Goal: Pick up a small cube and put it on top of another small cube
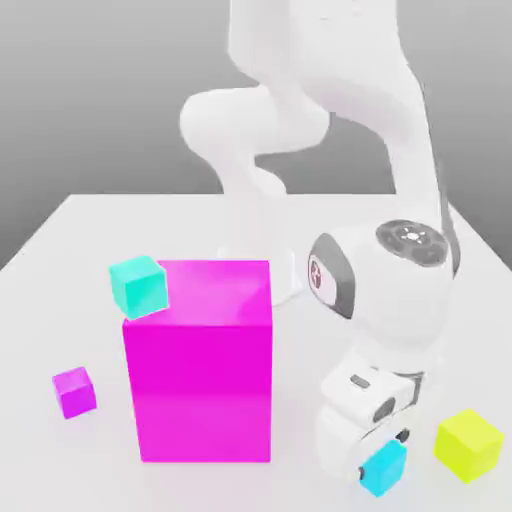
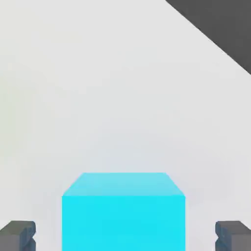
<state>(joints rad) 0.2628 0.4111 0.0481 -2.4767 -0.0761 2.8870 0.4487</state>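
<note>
Exterior view, left of gripper [image 1: 385, 462]: purple cube [image 1: 74, 391], teal cube [image 1: 139, 285] on magenta block [image 1: 200, 360]. Right: yellow cube [image 1: 468, 445]. Hand view: sky-blue cube [image 2: 123, 211] between spread fingertips [image 2: 19, 235], gaps either side, on white table [image 2: 98, 98].

small cube [image 2: 123, 211]: lower part cut off by the hand view's edge
fingertips [image 2: 18, 235]: cropped at that edge
teal cube [image 1: 139, 285]: it rests on the magenta block
</note>
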